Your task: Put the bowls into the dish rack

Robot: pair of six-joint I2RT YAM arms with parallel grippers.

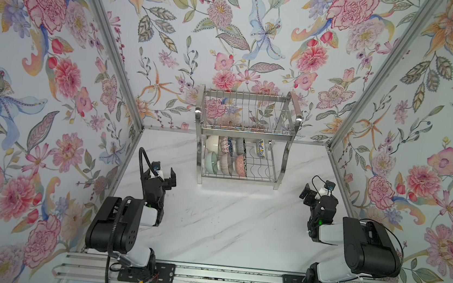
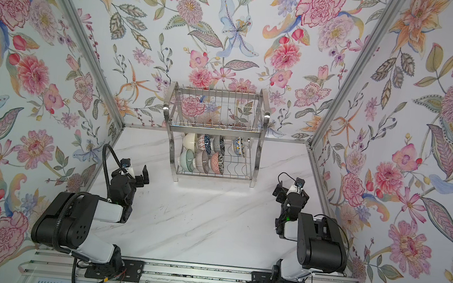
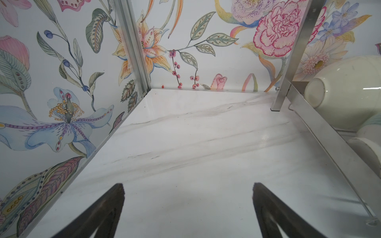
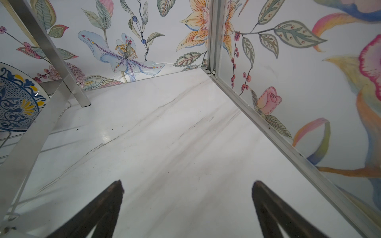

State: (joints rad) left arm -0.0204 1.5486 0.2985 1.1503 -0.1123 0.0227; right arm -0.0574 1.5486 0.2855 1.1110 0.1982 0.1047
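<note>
My left jaws and my right jaws are both wide apart and hold nothing. They sit well short of the dish rack (image 1: 244, 134), 1 on each side. The tabletop (image 1: 225, 227) in front of the rack is bare. The bowls (image 1: 226, 163) stand on edge in 2 rows on the rack's low shelf, so I think the job is done. My best move is to hold back and not bump the rack. My left wrist view shows the cream bowl (image 3: 346, 92) up close. My right wrist view shows the blue and yellow bowl (image 4: 16, 99). Only the top views show all the bowls.
</note>
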